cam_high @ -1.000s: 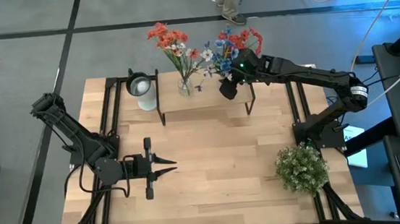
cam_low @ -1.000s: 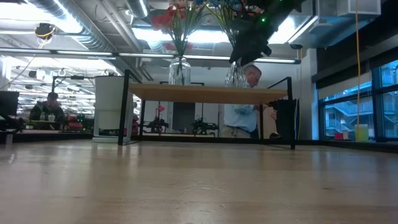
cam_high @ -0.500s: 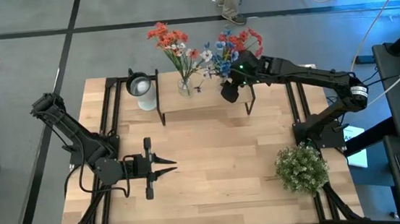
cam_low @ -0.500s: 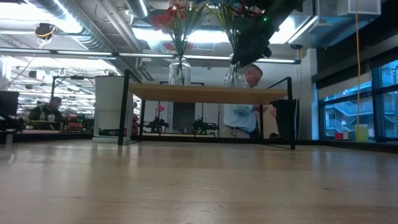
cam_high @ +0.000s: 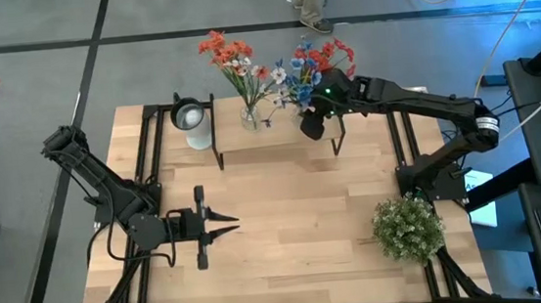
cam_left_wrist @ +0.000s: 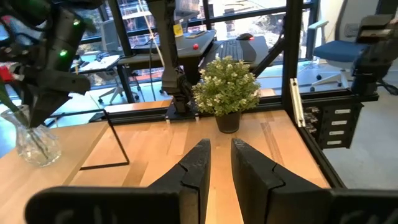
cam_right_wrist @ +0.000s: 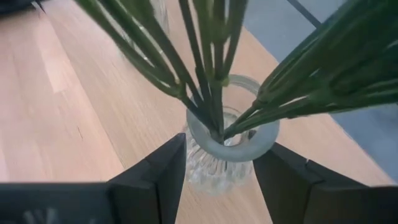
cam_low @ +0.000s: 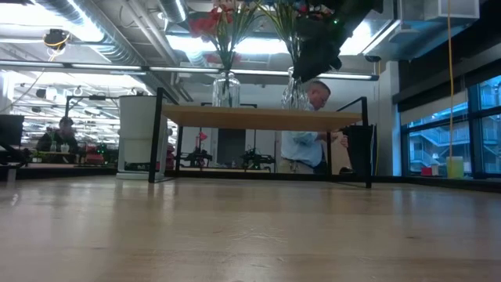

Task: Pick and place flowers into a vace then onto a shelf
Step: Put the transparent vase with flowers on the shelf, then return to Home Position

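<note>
The middle of the tabletop (cam_high: pixel 286 219) lies bare from the shelf's front legs to the near edge, so a gripper has open passage there. Along the far edge the shelf (cam_high: pixel 274 136) stands on its black legs, with clear space beneath its plank in the low view. On the plank, two glass vases stand either side of the middle: one vase (cam_high: pixel 250 119) left of centre, a second vase (cam_right_wrist: pixel 229 146) between the right gripper's (cam_right_wrist: pixel 217 163) spread fingers (stems fan out above its mouth). A white cylinder (cam_high: pixel 191 119) blocks the far-left corner, a bushy plant (cam_high: pixel 408 228) the right edge, and the left gripper (cam_high: pixel 220 226) rests towards the left edge.
</note>
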`<action>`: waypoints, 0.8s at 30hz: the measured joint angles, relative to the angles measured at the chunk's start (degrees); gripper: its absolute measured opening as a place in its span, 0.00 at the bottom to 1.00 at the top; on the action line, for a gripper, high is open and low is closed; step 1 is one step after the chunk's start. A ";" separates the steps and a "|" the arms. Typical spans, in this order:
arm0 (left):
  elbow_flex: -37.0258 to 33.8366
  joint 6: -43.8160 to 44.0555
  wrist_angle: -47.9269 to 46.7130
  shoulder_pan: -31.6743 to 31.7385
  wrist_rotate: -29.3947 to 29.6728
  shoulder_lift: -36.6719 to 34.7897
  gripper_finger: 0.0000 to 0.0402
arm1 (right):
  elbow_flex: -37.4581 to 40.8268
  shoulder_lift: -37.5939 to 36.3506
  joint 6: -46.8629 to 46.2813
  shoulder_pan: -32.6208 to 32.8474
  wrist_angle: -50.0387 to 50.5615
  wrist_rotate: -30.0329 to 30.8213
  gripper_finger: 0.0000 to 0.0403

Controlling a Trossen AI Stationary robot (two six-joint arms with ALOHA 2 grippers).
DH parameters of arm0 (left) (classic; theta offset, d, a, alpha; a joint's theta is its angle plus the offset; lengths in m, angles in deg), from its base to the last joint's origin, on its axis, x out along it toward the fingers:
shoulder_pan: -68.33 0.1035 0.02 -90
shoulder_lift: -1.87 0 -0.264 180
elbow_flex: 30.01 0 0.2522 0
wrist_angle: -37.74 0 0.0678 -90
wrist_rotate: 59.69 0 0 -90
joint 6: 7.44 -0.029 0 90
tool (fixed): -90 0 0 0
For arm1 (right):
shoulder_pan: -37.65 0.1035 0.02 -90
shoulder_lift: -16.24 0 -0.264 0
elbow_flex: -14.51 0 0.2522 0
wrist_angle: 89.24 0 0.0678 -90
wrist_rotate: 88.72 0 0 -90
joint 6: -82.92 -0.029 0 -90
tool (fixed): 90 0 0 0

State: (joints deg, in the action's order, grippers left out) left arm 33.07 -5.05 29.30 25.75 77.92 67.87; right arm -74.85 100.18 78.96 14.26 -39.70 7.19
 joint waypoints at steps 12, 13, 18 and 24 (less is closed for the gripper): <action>0.01 -0.09 -0.01 -0.02 1.40 -0.02 0.15 | -0.01 -3.81 1.20 0.04 5.39 0.01 0.45; 0.01 -0.09 -0.01 -0.02 1.53 -0.02 0.15 | 0.00 -4.27 1.29 0.02 6.55 0.02 0.45; 0.00 1.15 -0.05 -0.02 4.36 -0.22 0.15 | 0.01 -7.39 -0.14 0.02 13.30 0.31 0.45; 0.02 8.39 -0.85 0.40 4.34 -3.78 0.14 | 0.19 -15.74 -4.27 1.96 20.11 0.13 0.45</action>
State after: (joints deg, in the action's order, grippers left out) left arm 33.09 3.35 28.45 26.15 82.27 64.09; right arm -74.66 84.44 74.69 16.22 -19.58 7.32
